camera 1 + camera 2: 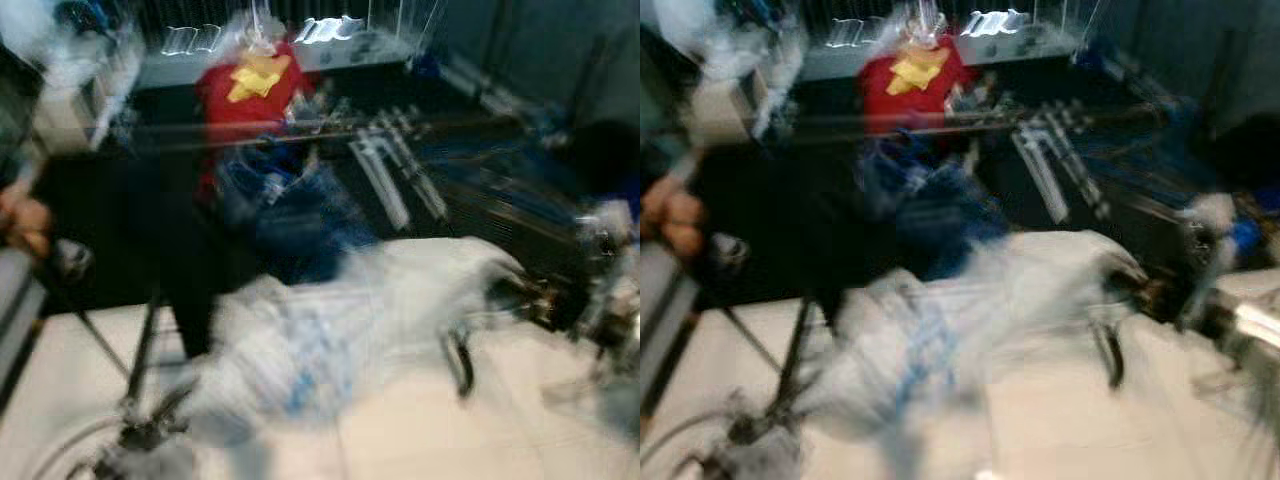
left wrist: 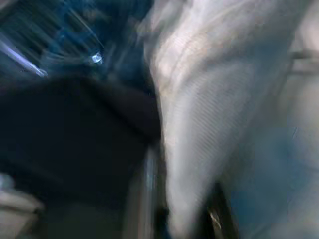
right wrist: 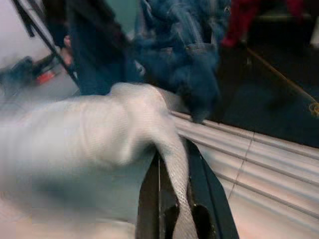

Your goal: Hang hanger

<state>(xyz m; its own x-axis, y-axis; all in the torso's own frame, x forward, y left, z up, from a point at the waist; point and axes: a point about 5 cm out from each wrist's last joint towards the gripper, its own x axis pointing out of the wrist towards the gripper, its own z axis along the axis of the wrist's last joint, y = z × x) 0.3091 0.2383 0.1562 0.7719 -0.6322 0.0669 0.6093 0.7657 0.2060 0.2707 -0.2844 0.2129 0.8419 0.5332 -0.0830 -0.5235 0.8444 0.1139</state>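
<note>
Blurred view, my right gripper [image 3: 174, 199] pinching a white garment [image 1: 330, 320], left gripper's grip I cannot tell, red shirt [image 1: 250, 95] hanging behind.

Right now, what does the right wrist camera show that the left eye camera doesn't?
Right wrist view: the right gripper close up, its two black fingers pinching a fold of the white garment, above the pale tiled floor.

Left eye view, though blurred: a red garment hanging behind a rail, a person's hand at the left edge, the pale floor.

Both show the white garment and blue denim clothing.
</note>
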